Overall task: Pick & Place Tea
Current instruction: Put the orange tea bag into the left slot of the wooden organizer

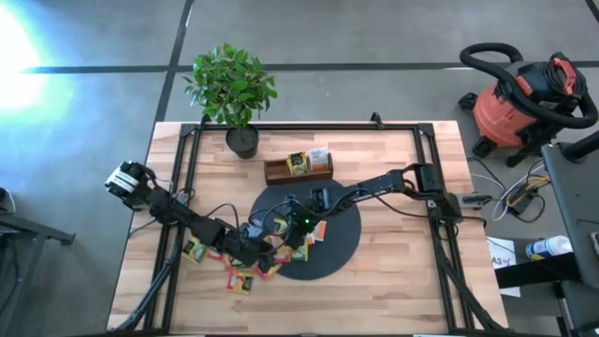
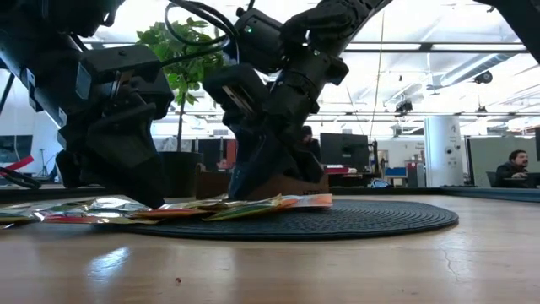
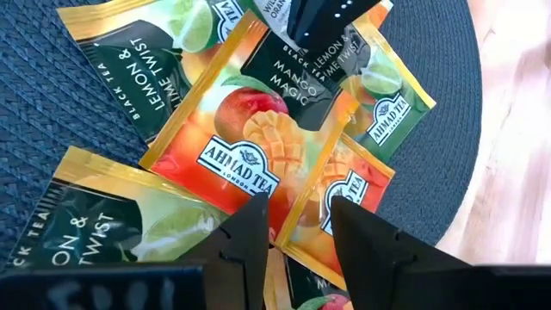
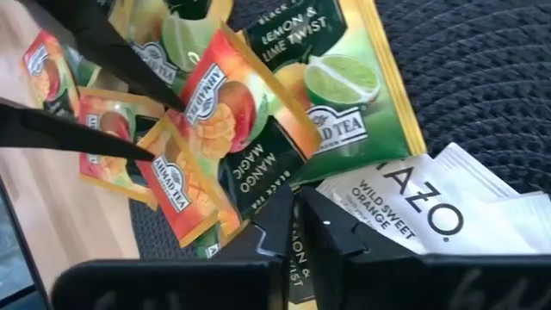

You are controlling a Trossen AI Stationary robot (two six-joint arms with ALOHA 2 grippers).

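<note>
Several tea sachets (image 1: pixel 271 255) lie overlapping in a flat pile on the left edge of the black disc (image 1: pixel 342 245) and on the wood beside it. They are green Lemon Twist (image 3: pixel 129 73), orange-red Mango Magic (image 3: pixel 250 129) and white Tazo (image 4: pixel 430 211). My left gripper (image 3: pixel 297 226) is open. It is low over the Mango Magic sachet's near edge, one finger on each side. My right gripper (image 4: pixel 297 207) is shut and points down into the pile (image 2: pixel 253 181) from the far right. Its tips are at the Mango Magic sachet's dark end. My right gripper's shut fingertips (image 3: pixel 314 30) come down slanting from the table's right. They meet the pile at the Mango Magic sachet's dark end (image 4: pixel 258 168), beside the Tazo sachet. I cannot tell whether a sachet's edge is between the fingers. All sachets in the pile lie flat. I cannot tell whether my left gripper touches the sachet.
A brown wooden tray (image 1: pixel 298 167) holding a few sachets stands behind the disc. A potted plant (image 1: pixel 234 89) stands at the far edge, left of the tray. More sachets (image 1: pixel 198 249) lie on the wood left of the disc. Bare wood lies to the right and near.
</note>
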